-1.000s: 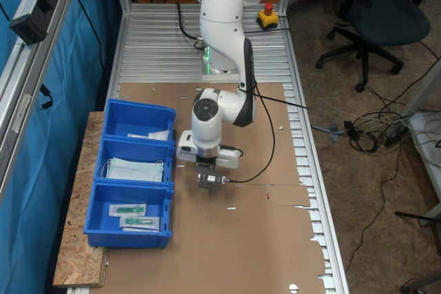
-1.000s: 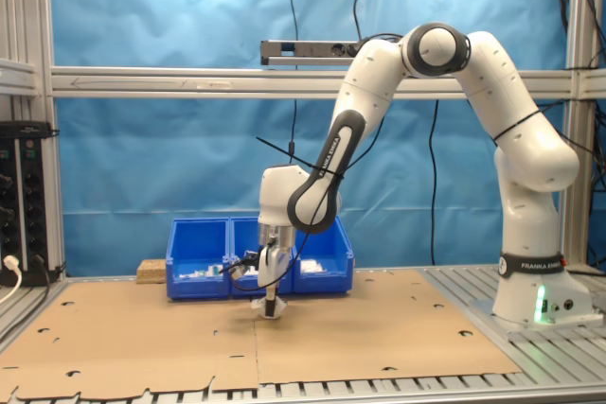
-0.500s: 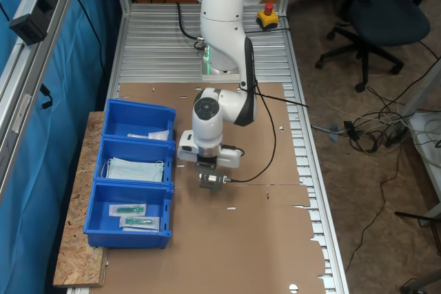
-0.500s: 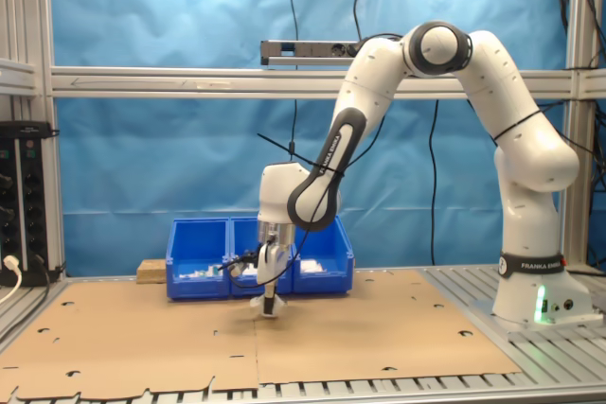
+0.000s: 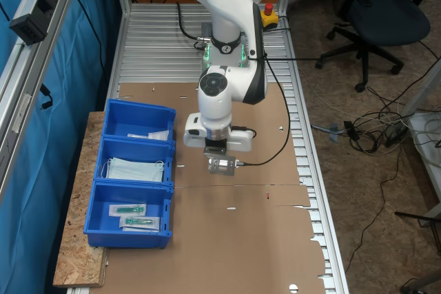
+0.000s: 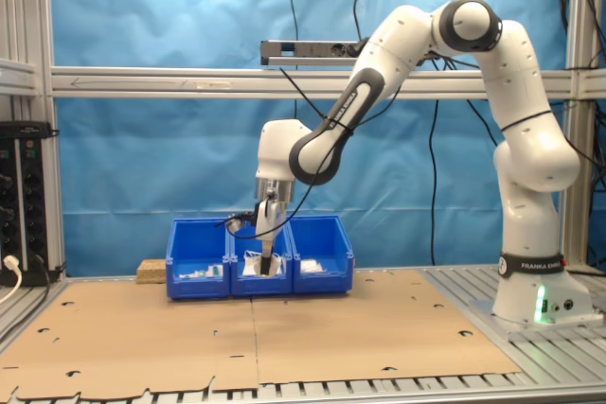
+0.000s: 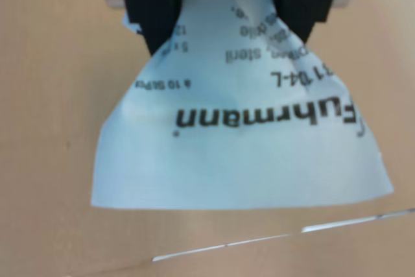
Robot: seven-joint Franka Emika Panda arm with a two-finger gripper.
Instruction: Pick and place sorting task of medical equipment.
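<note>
The arm holds the claw point(image 5: 222, 165) above the brown cardboard sheet point(image 5: 262, 239) that covers the bench point(image 5: 158, 46), clear of the surface in both exterior views. In the first exterior view the claw hangs near the inner edge of the blue bin row point(image 5: 132, 182) but apart from it, with open cardboard on the side away from the bins and toward the bench's near end. The bench edge toward the first exterior view's right is a ribbed aluminium rail point(image 5: 306, 170); beyond it lie the floor, loose cables point(image 5: 372, 129) and an office chair point(image 5: 379, 12). In the wrist view the claw's black fingers point(image 7: 152, 4) are pressed onto the upper part of the white sachet point(image 7: 240, 141), pinching it so that it flares out below them. The sachet is flat, thin and white to pale blue, with dark print, and it hangs free over the cardboard. In the second exterior view the sachet point(image 6: 269, 265) appears as a small pale piece at the claw tip, in front of the bins. The bin row has three compartments: the one nearest the arm's base holds white flat packets point(image 5: 153, 135), the middle one holds pale-blue face masks point(image 5: 136, 169), and the farthest holds clear packets with teal items point(image 5: 134, 215).
</note>
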